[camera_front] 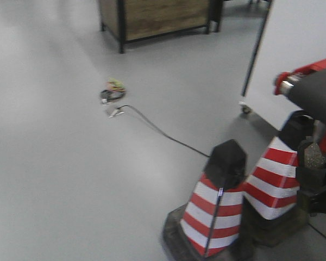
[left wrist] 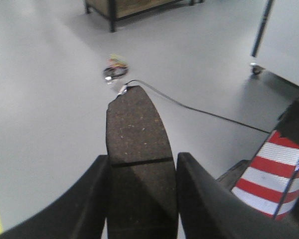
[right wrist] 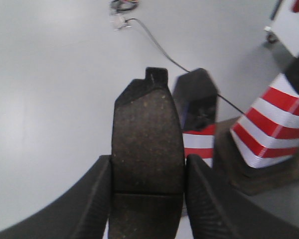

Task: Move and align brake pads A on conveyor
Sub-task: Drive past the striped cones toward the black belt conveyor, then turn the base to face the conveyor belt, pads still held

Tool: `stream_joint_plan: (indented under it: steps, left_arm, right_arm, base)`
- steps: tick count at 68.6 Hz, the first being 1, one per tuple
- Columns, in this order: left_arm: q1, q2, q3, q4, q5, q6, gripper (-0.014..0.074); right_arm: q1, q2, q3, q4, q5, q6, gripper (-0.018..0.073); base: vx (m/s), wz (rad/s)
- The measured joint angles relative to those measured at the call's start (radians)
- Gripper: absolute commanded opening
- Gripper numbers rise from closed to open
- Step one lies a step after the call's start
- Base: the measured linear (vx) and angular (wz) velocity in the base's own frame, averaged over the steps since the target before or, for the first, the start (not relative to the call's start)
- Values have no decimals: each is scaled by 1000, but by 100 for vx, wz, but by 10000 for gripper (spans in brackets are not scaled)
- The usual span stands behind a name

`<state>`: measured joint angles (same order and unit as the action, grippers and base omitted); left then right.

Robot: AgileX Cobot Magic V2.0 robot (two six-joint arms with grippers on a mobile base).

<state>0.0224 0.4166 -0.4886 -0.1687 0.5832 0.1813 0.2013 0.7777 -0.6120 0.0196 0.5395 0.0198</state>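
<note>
- Grey, smooth floor (camera_front: 54,163) fills most of every view, with a thin black cable (camera_front: 163,133) running across it to a small tangle of wires (camera_front: 113,93)
- Far back stands a wooden cabinet (camera_front: 157,16) on a black frame, and a white panel (camera_front: 299,49) on a caster is at the right
- Two red-and-white cones (black-topped) sit side by side at lower right: the front cone (camera_front: 220,209) and the rear cone (camera_front: 274,182)
- Above them, the conveyor (camera_front: 320,89) shows only its end, a dark belt with a red edge
- The left gripper (left wrist: 142,159) is clamped on a brake pad (left wrist: 137,124), which sticks forward over the floor with its groove level with the fingertips
- The right gripper (right wrist: 148,159) clamps a second brake pad (right wrist: 148,124) the same way, in the air above the floor
</note>
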Motion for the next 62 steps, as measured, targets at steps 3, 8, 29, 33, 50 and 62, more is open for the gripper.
stream_joint_plan:
  steps: [3, 8, 29, 33, 50, 62]
  left_arm:
    - [0, 0, 0, 0, 0, 0, 72]
    - [0, 0, 0, 0, 0, 0, 72]
    - [0, 0, 0, 0, 0, 0, 72]
    - [0, 0, 0, 0, 0, 0, 72]
    - [0, 0, 0, 0, 0, 0, 72]
    - [0, 0, 0, 0, 0, 0, 72]
  right_arm:
    - [0, 0, 0, 0, 0, 0, 14]
    - [0, 0, 0, 0, 0, 0, 14]
    - [0, 0, 0, 0, 0, 0, 14]
    - [0, 0, 0, 0, 0, 0, 14]
    - [0, 0, 0, 0, 0, 0, 14]
    - [0, 0, 0, 0, 0, 0, 14]
  base:
    - [19, -73]
    - [19, -71]
    - [19, -67]
    - [18, -64]
    - [18, -63]
    - [17, -66]
